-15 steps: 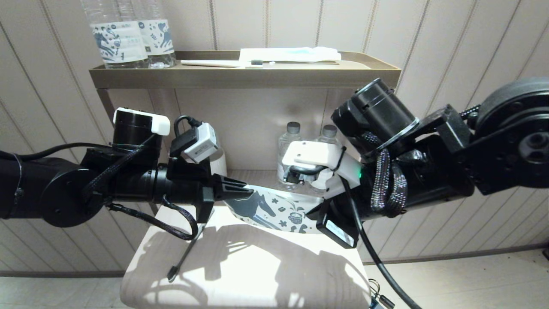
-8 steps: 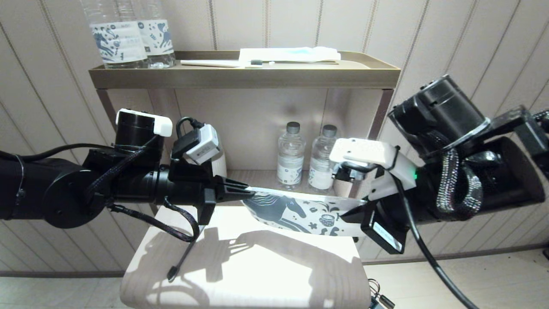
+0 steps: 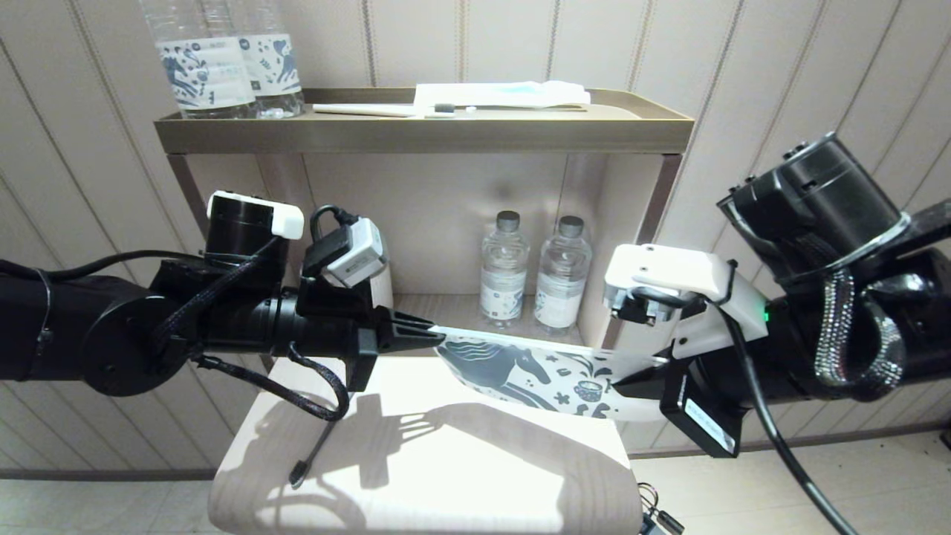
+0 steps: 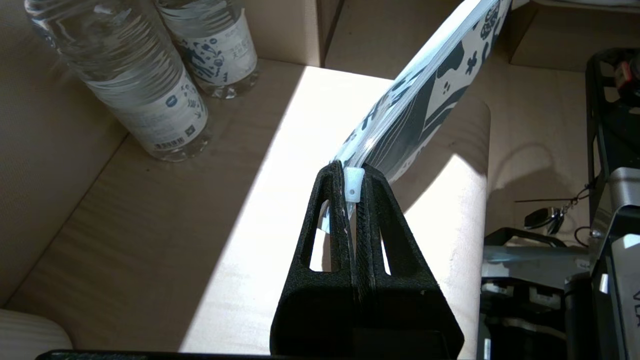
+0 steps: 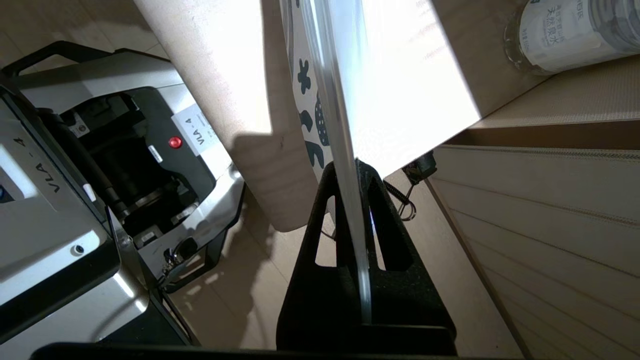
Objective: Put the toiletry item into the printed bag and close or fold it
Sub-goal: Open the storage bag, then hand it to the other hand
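Note:
The printed bag [image 3: 535, 368], white with a dark-blue horse and small motifs, hangs stretched between both grippers above the lower shelf board. My left gripper [image 3: 440, 339] is shut on its left end; in the left wrist view the fingertips [image 4: 334, 175] clamp the zip edge at the white slider tab [image 4: 353, 184], and the printed bag [image 4: 430, 85] runs away from them. My right gripper [image 3: 622, 380] is shut on the right end; the zip edge of the printed bag [image 5: 310, 100] passes between that gripper's [image 5: 354, 167] jaws. The slim grey toothbrush is hidden.
Two small water bottles [image 3: 504, 271] stand at the back of the lower shelf board [image 3: 423, 461]. The top tray [image 3: 423, 134] holds two large labelled bottles [image 3: 208, 67], a white-handled toothbrush [image 3: 386, 110] and a white-and-blue packet [image 3: 505, 93]. A cable [image 3: 312, 446] dangles under my left arm.
My right gripper has drawn away to the right with its end of the bag. The bag has moved to the right, its left end drawn up to my left fingertips. My left gripper has hardly moved.

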Controlling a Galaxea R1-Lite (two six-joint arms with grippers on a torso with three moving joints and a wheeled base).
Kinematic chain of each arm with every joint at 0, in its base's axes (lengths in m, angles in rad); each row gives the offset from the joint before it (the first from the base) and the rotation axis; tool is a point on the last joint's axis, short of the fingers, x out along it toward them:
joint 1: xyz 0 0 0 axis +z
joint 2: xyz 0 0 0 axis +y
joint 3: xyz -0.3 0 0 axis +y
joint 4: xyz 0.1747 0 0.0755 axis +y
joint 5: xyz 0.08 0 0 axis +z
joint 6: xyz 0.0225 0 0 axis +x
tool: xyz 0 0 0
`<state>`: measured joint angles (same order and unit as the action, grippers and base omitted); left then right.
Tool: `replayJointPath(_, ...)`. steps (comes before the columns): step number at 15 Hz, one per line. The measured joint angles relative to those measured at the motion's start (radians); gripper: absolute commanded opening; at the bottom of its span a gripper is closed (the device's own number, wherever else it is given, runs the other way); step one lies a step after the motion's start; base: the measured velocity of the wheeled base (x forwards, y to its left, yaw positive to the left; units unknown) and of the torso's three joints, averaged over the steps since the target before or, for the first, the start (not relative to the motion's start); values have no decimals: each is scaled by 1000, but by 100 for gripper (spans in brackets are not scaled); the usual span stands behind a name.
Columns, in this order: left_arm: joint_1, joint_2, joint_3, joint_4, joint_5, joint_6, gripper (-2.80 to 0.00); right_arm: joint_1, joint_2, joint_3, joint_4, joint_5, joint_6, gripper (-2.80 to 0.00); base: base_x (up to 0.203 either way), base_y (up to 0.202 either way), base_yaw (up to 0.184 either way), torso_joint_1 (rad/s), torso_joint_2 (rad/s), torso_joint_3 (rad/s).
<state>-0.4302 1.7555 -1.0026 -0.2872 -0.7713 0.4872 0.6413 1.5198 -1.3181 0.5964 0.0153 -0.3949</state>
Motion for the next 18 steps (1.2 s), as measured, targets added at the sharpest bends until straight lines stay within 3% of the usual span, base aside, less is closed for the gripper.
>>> replayJointPath(3,-1,11,-3,-1,12,0,-280,5,15,0,-52,3,0,-280,0,0,0,0,0,0)
replayJointPath(4,-1,18,-3,-6,15,3,0,6,22,2,-76,5,1,-280,0,0,0,0,0,0)
replayJointPath(18,-2,46,-9,-14,4,9,0,40,36,-12,-95,10,0,-280,0,0,0,0,0,0)
